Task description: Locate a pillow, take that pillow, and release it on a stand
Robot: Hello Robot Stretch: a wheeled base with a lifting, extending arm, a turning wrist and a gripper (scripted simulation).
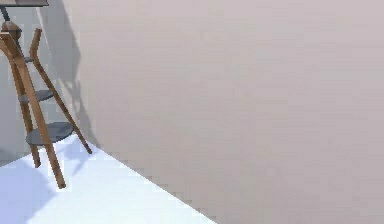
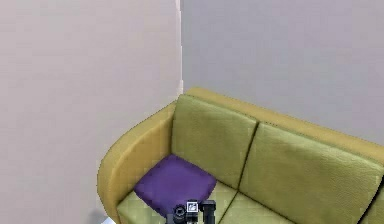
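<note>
Where the forward view looks ahead, a plain pale wall is seen across its middle and right, and a strip of light floor is seen below it toward the left. Along the arm side view's right and bottom a sofa is seen, its cushions olive green and its curved arm and back rim mustard yellow. It is set against a grey wall, close to a corner where a lighter wall meets it. At the forward view's left edge a wooden stand is set on the floor near the wall. It is built like a leaning ladder frame, and three dark round shelves are carried on it, one above the other. The pillow, purple and roughly square, is laid flat on the sofa's left seat cushion, just beside the sofa's arm. At the arm side view's bottom edge the pincer is seen as a small dark shape at the pillow's near corner, with what is probably a white marked square on it. Whether the pillow is touched cannot be told, nor how the pincer's fingers are set, nor whether anything is held.
</note>
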